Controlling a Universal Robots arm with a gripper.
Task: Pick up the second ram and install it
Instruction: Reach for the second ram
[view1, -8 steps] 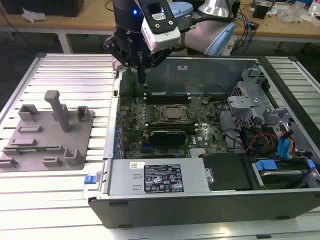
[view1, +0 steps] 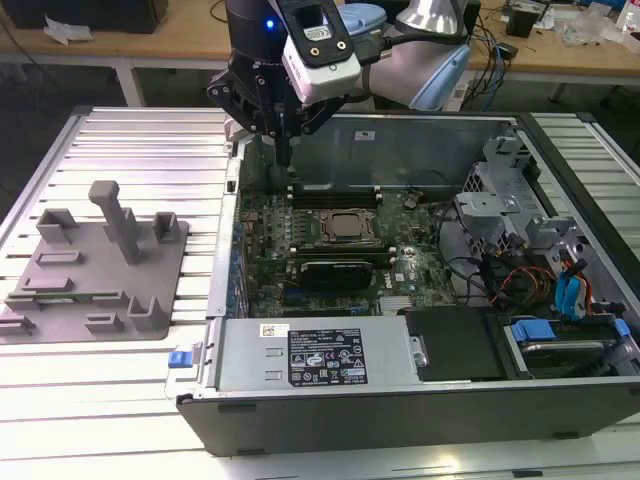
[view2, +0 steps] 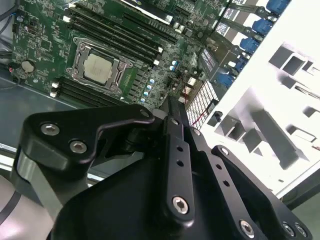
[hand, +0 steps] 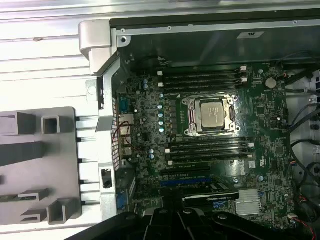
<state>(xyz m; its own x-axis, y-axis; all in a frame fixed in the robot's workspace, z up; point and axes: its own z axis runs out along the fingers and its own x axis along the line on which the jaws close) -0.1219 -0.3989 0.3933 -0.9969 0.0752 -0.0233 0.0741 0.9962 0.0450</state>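
While the arm hangs over the open computer case (view1: 330, 405), we note the gripper (view1: 286, 156) closed, drawn together into one narrow tip. The tip points down at the end of the memory slots (view1: 335, 190) on the exterior view's left, between the processor (view1: 345, 227) and the case's far wall. Memory stick: whether there is one in those slots, we cannot tell. A grey holder (view1: 100, 268) lies just beside the case.

Dark green motherboard (hand: 270, 165), with a silver CPU (hand: 212, 114) and black memory slots (hand: 205, 80). The gripper (view1: 284, 158) is black. The fixture tray (view1: 100, 275) is plain grey, on a pale, ribbed metal table (view1: 150, 140). Bright blue clips (view1: 567, 295) by the drives.
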